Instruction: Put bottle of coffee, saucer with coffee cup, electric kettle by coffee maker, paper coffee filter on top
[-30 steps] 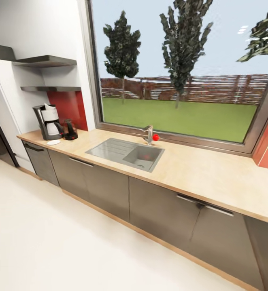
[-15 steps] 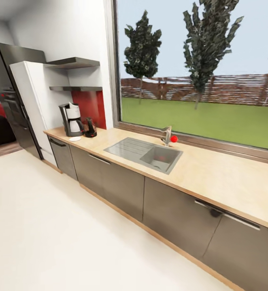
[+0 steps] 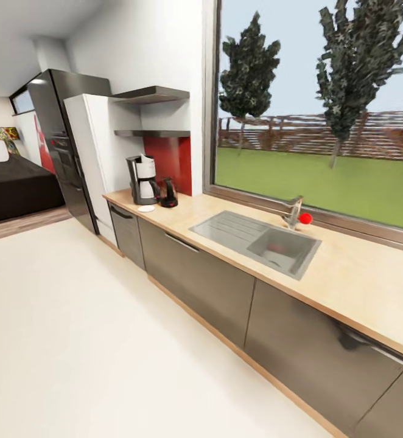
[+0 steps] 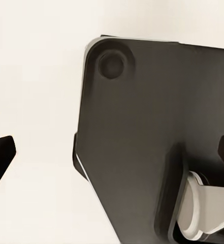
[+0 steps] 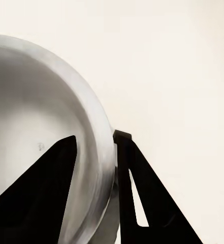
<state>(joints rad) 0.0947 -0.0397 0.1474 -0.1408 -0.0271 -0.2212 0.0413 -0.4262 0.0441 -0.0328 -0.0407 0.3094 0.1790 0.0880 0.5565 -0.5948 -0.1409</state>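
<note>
Beige wood-look table [image 3: 360, 286] runs under the window, and my landmark is the coffee maker [image 3: 142, 180] at its far end. The electric kettle [image 3: 168, 193] stands just beside it on the sink's side; the saucer [image 3: 146, 208] lies in front of it, toward the table edge. The kitchen shelf [image 3: 153, 133] hangs above. I judge the saucer light, brittle and slippery, best pinched at its rim. My left hand is open and my right hand [image 5: 99, 203] is closed.
</note>
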